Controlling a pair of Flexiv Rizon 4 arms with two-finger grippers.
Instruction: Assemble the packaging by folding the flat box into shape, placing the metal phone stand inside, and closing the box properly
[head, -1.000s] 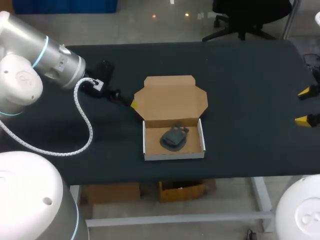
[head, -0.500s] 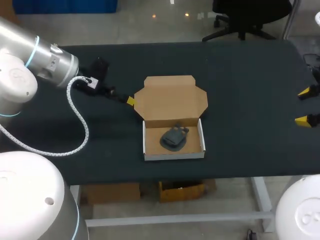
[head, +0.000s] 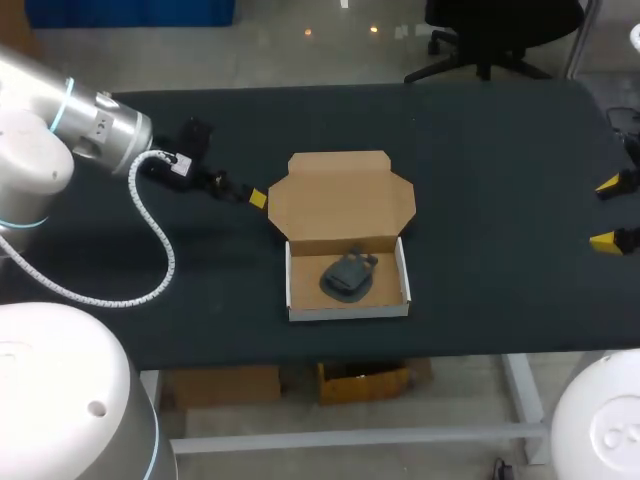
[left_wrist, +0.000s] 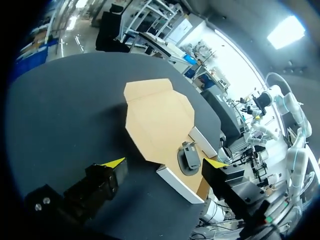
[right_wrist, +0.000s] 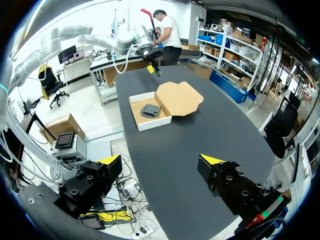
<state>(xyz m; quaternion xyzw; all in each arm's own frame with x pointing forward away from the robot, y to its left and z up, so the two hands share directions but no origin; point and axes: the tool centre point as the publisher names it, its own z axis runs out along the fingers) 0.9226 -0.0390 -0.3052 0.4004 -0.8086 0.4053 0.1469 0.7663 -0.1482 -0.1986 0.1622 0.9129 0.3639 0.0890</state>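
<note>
Head view: left pincer (head: 252, 196), fingers apart, farther from the box (head: 345, 205) than before.

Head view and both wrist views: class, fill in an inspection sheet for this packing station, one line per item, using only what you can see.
Surface: dark table, flat, bare around the work.
Job's things: cardboard box folded into a tray, lid lying open and flat behind it; phone stand inside the tray.
Clutter: nothing seen.
Grippers: left gripper open, close beside the lid's left edge, holding nothing; right gripper open, at the table's right edge, far from the box.
Cables: white coiled cable hangs from the left arm, looping over the table's left part.
Surroundings: nothing seen reaching over the table.
</note>
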